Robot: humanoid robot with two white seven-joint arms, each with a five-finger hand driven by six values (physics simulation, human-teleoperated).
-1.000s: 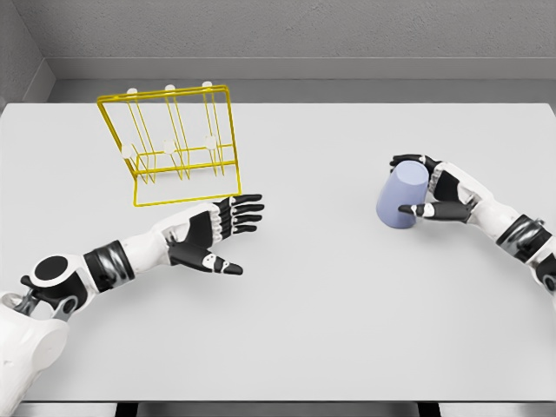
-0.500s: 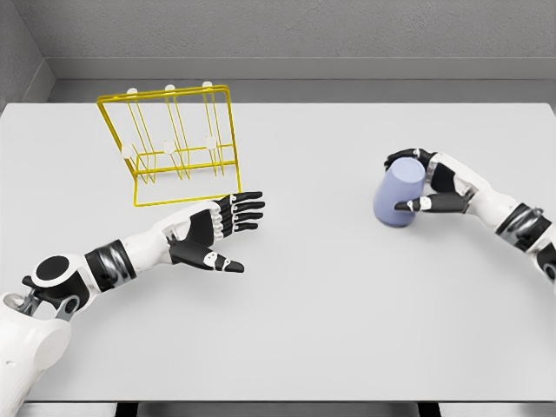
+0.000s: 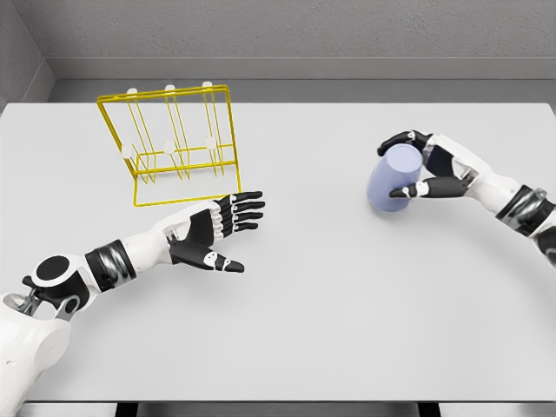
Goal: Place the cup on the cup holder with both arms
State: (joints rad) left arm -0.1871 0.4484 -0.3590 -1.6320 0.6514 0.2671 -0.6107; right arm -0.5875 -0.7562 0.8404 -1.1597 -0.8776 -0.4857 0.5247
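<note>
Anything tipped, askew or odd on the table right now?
Only the cup is off upright: it leans tilted in the right hand, which grips it. The yellow cup holder stands intact at the back left, and the left hand hovers open near it.

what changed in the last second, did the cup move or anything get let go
The right hand, gripping the cup throughout, carried it a little up the picture and leftward, toward the rack; the cup looks lifted and tilted. Nothing was let go. The left hand stayed open, palm up, just below the rack, and the rack itself did not move on the table.
</note>
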